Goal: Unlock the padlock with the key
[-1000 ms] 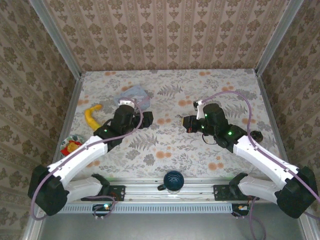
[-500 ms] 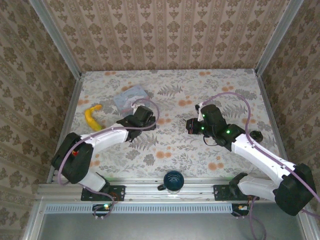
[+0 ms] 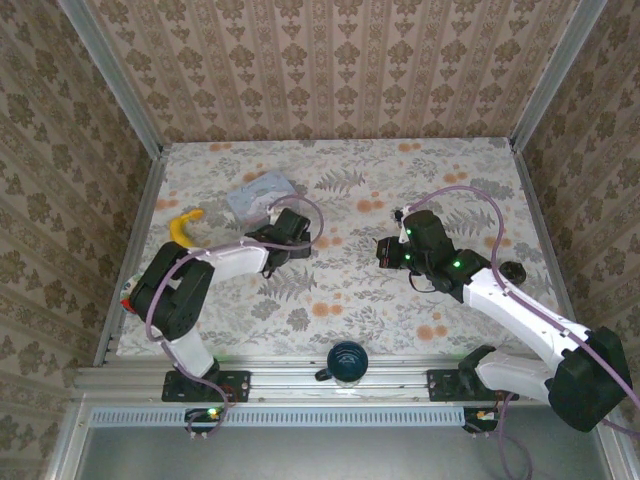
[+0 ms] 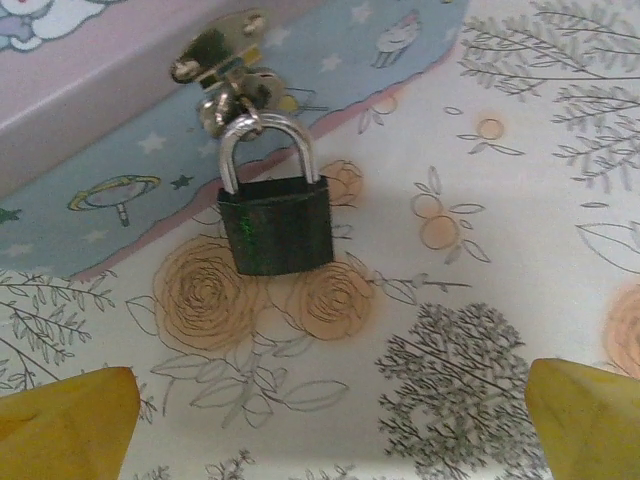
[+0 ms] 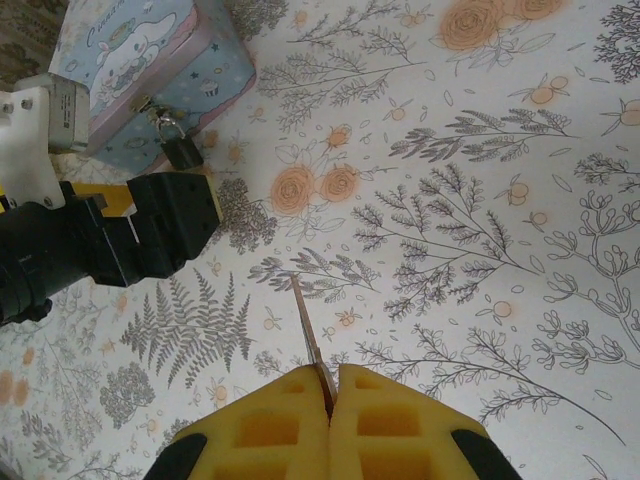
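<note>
Top external view, checked against one second ago: I see the left arm point(image 3: 215, 265) folded back, its elbow drawn away from the near-left corner. The left gripper point(image 3: 283, 228) has been lowered to a spot just beside the tin point(image 3: 262, 190). The right gripper point(image 3: 388, 250) has shifted only slightly.

Left wrist view: the yellow fingers point(image 4: 60, 425) stand wide apart at the lower corners with nothing between them. The padlock point(image 4: 275, 225) lies ahead of them, a little left of the midline and clear of both. It hangs against the tin, and its shackle passes through the brassy hasp point(image 4: 215, 50) on the tin's front. The body is dark, blackish and squarish, with a faint green glint. The shackle is silvery and seated in the body.

Right wrist view: the right gripper is clamped on the key point(image 5: 303, 320), whose thin metal blade projects forward from between the pads. The padlock lies well ahead and to the left of it.
</note>
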Action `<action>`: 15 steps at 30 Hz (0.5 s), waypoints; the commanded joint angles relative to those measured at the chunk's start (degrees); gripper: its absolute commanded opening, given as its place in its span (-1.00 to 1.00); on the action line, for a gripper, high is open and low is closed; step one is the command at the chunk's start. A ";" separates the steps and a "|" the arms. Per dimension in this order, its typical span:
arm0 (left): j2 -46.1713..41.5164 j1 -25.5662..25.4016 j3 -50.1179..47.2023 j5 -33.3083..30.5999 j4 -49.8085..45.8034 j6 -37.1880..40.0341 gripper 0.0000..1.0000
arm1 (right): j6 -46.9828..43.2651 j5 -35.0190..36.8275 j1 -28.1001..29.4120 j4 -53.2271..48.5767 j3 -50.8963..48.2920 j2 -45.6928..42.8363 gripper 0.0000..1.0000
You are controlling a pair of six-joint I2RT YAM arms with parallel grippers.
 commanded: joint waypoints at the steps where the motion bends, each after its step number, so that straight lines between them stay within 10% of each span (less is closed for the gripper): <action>1: 1.35 1.62 1.91 -0.49 0.74 1.38 1.00 | 0.21 1.31 -0.42 0.52 -0.43 -0.61 -1.00; 15: 1.61 8.32 2.14 0.46 -2.84 1.95 1.00 | 0.25 1.06 -0.95 0.25 1.65 2.23 -1.00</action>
